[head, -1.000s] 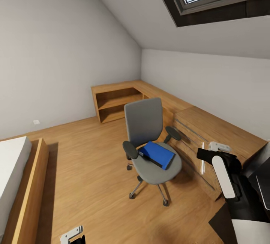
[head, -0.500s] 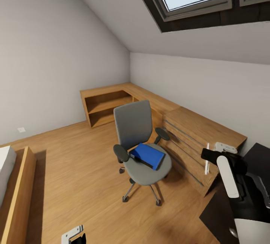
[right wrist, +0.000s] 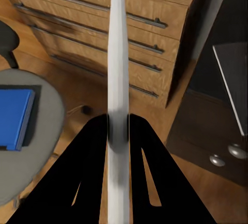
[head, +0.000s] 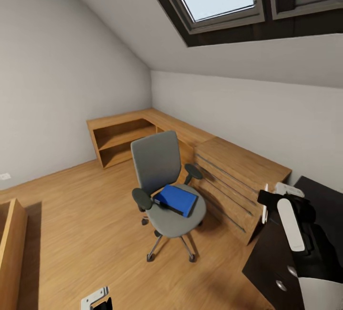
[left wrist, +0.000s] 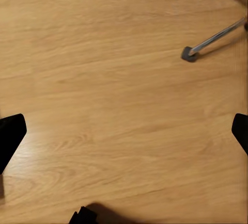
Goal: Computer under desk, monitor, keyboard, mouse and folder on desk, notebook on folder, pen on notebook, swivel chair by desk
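The right gripper [right wrist: 118, 126] pinches the pen [right wrist: 118, 53] between closed fingers, its long axis running out along them; the desk [head: 324, 195] lies at the head view's lower right, nearest this arm; the left gripper [left wrist: 124, 131] hangs spread over bare floor; the folder [head: 175, 199] sits mid-frame on the swivel chair [head: 164, 191].

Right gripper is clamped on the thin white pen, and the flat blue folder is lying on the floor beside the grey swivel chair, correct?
Not quite. The right gripper does clamp the thin white pen, but the flat blue folder lies on the grey swivel chair's seat, not the floor; the head view shows it.
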`<state>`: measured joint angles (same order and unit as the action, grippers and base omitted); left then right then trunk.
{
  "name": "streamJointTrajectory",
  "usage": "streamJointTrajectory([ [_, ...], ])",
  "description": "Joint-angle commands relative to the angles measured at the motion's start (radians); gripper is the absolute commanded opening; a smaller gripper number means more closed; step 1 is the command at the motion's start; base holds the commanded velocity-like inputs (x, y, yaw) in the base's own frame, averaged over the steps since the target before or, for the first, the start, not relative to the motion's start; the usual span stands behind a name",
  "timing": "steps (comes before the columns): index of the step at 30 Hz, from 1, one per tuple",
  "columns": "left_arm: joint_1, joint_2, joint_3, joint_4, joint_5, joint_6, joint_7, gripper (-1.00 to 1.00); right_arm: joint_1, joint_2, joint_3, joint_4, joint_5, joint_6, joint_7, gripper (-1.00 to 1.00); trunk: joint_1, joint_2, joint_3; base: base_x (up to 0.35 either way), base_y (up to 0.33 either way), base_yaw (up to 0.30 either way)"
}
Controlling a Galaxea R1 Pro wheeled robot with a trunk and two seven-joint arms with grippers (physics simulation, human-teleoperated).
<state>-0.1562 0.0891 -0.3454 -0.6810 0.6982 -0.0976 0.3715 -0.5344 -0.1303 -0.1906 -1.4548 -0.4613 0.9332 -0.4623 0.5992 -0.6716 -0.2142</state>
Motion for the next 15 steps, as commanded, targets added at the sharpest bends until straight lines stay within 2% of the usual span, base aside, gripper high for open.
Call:
streamJointTrajectory([
  [1,-0.001,-0.001,-0.008,0.000,0.011,-0.007,0.006,1.00,-0.001,0.000,0.000,0.006,-0.010,0.001,-0.006,-1.00,0.000,-0.001,0.000,0.000,0.000,-0.195],
  [15,-0.001,-0.003,-0.009,0.033,0.006,-0.008,0.006,1.00,-0.001,0.001,0.002,0.028,-0.007,0.001,-0.005,-1.00,0.000,-0.001,0.016,0.000,0.000,-0.213],
])
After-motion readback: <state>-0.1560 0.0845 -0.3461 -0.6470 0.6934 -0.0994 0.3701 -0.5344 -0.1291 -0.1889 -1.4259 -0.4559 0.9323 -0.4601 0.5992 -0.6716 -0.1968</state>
